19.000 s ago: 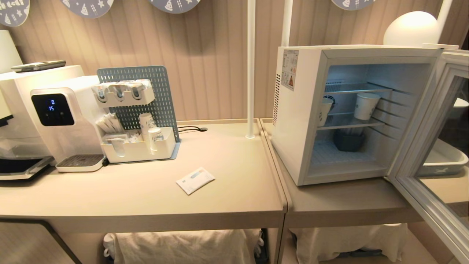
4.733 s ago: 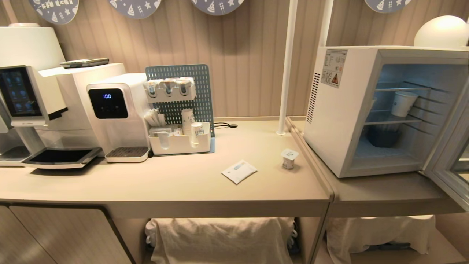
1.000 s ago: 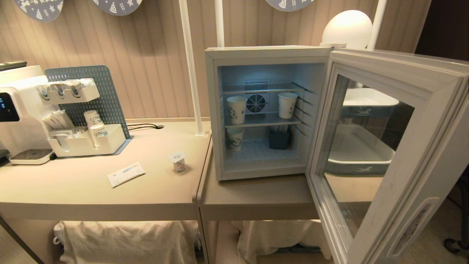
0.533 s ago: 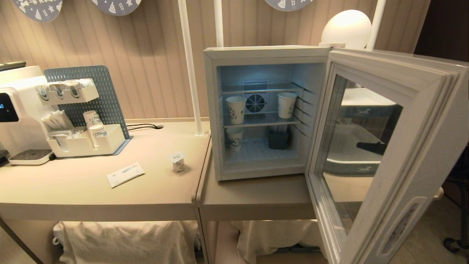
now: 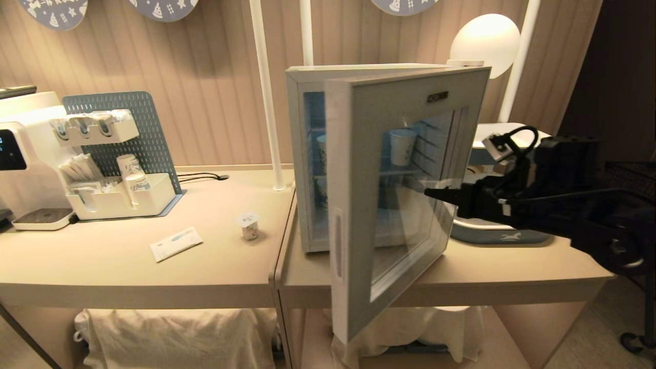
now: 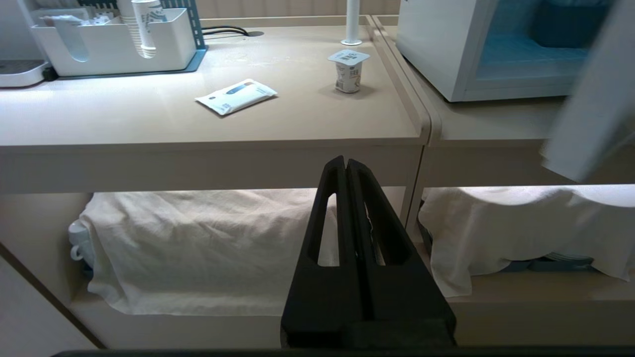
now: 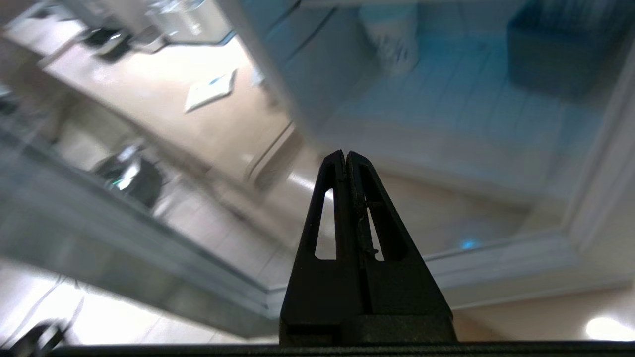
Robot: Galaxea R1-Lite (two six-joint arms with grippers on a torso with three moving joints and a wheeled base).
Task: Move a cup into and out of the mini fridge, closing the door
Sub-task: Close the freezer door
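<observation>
While the door (image 5: 405,189) stands half-swung on the mini fridge (image 5: 307,154), the right gripper (image 5: 435,193) bears on its glass with jaws pressed together and nothing held.

Largest risk first: the door is pushed by a narrow tip against a smooth window, well away from the free edge, so the tip may skid across the glass and leave the door ajar, or strike hard enough to shift the fridge on the counter (image 5: 215,277). Paper cups (image 5: 402,146) on the wire shelf inside could topple if the door slams. The cup (image 5: 249,226) sits upright on the counter, near the fridge's left side and apart from it, clear of the door's swing; the sachet (image 5: 176,244) lies beside it. The left gripper (image 6: 346,171) hangs below the counter edge, jaws pressed together, idle.
</observation>
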